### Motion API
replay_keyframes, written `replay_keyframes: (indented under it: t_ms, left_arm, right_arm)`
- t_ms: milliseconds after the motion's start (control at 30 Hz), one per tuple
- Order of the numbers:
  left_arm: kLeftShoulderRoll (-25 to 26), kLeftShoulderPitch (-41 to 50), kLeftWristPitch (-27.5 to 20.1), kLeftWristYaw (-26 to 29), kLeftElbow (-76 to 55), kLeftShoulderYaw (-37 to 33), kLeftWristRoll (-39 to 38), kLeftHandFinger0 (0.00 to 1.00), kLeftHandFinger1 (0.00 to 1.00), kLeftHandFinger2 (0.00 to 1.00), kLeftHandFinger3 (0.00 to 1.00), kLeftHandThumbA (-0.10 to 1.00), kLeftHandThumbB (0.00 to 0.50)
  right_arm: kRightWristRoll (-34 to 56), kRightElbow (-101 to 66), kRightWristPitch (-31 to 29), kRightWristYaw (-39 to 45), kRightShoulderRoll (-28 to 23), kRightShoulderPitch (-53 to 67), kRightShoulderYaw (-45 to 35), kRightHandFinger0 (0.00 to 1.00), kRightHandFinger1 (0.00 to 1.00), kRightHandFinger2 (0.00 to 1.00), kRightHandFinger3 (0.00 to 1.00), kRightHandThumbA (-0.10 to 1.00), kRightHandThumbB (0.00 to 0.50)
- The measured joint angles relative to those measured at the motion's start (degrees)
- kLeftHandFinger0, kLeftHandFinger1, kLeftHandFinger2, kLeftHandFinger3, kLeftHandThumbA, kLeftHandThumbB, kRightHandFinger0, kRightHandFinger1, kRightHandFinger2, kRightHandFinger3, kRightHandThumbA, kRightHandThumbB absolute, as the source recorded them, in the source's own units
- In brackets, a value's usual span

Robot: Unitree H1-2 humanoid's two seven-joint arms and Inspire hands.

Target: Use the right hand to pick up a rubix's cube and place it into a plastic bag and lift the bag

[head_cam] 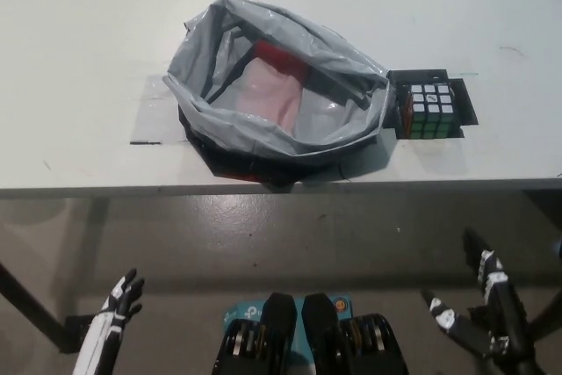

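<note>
Right hand [479, 305]: black, low at bottom right, below the table edge [263, 189]. Fingers [481, 256] spread wide, pointing up and inward, holding nothing, touching nothing. Well apart from the cube and the bag. Wrist and arm cut off by the bottom right corner of the frame.

Left hand [118, 300]: white with dark fingers, resting at bottom left, also below the table level. Fingers apart, nothing held. Forearm cut off by the bottom edge.

Rubik's cube [428, 110]: on the table, right of the bag, sitting in a black-outlined marked square [465, 98]. Top face white, front face green, a sliver of orange on the left side. Just beside the bag's right rim; cannot tell whether touching.

Plastic bag [281, 85]: grey inside, mouth open wide and facing up, centre of the table. Rim crumpled and rolled outward. Sits on the table, only the front and left of its black outer side showing under the rim.

Inside the bag: something red [281, 59] near the back, a pale pink patch [268, 94] below it. Seen through or under the plastic, shape unclear, cannot tell what it is.

Grey tape rectangle [154, 116] on the table left of the bag, partly covered by it.

Floor under the table dim, dark table leg [31, 309] crossing at lower left.
</note>
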Motion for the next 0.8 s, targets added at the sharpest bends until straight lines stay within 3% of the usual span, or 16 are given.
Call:
replay_keyframes:
  t_ms: [67,267,300,367,533,700,733,767,800]
  left_arm:
    - [0.0,-0.52,-0.36,0.0,-0.44,-0.01,0.08,1.0,1.0,1.0,1.0,1.0,0.314]
    - [-0.21,-0.85,-0.75,-0.02,-3.16,-0.36,0.38,1.0,1.0,1.0,1.0,1.0,0.348]
    - [-0.28,-0.83,-0.82,-0.02,-3.4,-0.44,0.48,1.0,1.0,1.0,1.0,1.0,0.359]
    - [-0.42,-0.77,-0.98,-0.02,-3.66,-0.5,0.55,1.0,1.0,1.0,1.0,1.0,0.372]
    - [-0.65,-0.58,-1.12,-0.09,-3.69,-0.57,0.53,1.0,1.0,1.0,1.0,1.0,0.383]
    - [-0.66,0.0,-1.4,-0.41,-3.66,-0.6,0.48,1.0,1.0,1.0,1.0,1.0,0.386]
    - [-0.66,0.06,-1.44,-0.42,-3.66,-0.6,0.48,1.0,1.0,1.0,1.0,1.0,0.389]
    - [-0.66,0.31,-1.63,-0.46,-3.62,-0.63,0.49,1.0,1.0,1.0,1.0,1.0,0.393]
    - [-0.66,0.46,-1.76,-0.48,-3.59,-0.64,0.49,1.0,1.0,1.0,1.0,1.0,0.402]
  right_arm:
    - [-0.47,-1.35,0.0,-0.45,-0.05,-1.0,-0.72,1.0,1.0,1.0,1.0,0.65,0.105]
    - [-2.78,-8.63,1.08,-0.72,-2.78,-5.69,-3.14,1.0,1.0,1.0,1.0,0.69,0.184]
    - [-3.31,-9.92,1.91,-0.58,-3.94,-6.97,-3.47,1.0,1.0,1.0,1.0,0.76,0.246]
    - [-4.02,-11.89,3.87,-0.06,-6.15,-9.26,-3.74,1.0,1.0,1.0,1.0,0.85,0.319]
    - [-5.08,-12.48,10.34,4.65,-15.99,-17.11,-2.27,1.0,1.0,1.0,1.0,0.98,0.42]
    - [-6.18,-8.87,15.73,10.5,-25.05,-27.84,1.71,1.0,1.0,1.0,1.0,1.0,0.393]
    - [-6.21,-8.35,15.96,10.95,-25.5,-28.71,2.13,1.0,1.0,1.0,1.0,1.0,0.356]
    - [-6.77,-5.87,17.36,12.83,-27.07,-32.39,4.26,1.0,1.0,1.0,1.0,1.0,0.414]
    - [-7.12,-4.42,17.94,14.04,-27.62,-34.2,5.55,1.0,1.0,1.0,1.0,1.0,0.435]
